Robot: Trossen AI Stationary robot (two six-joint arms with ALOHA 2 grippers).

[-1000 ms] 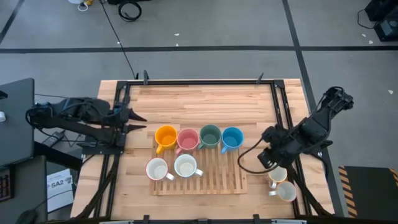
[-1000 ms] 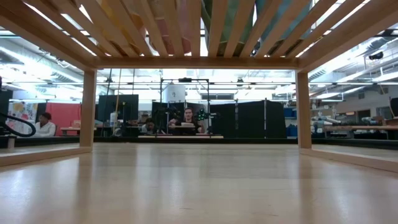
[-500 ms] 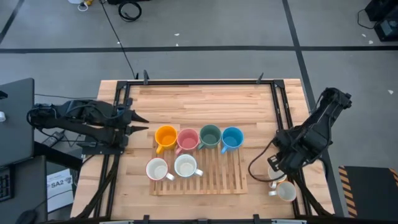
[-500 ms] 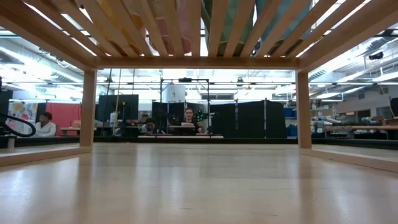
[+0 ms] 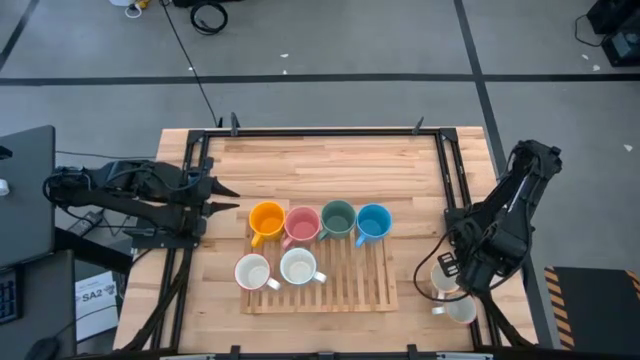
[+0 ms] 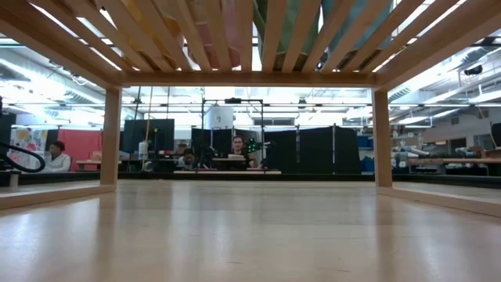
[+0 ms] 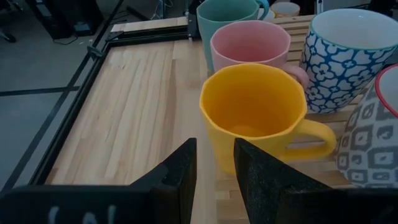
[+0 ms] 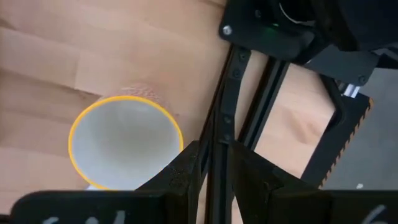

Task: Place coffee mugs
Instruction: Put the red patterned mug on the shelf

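While the right gripper (image 8: 214, 171) hangs over the table's right edge with its fingers nearly together and nothing between them, a white mug with a yellow rim (image 8: 124, 142) stands just beside it, another white mug (image 5: 460, 309) nearby. Orange (image 5: 266, 220), pink (image 5: 301, 223), green (image 5: 337, 217) and blue (image 5: 372, 221) mugs line the slatted wooden rack (image 5: 350, 285), two pale mugs (image 5: 252, 271) in front. At the left edge, the left gripper (image 7: 214, 163) waits, slightly parted, empty.
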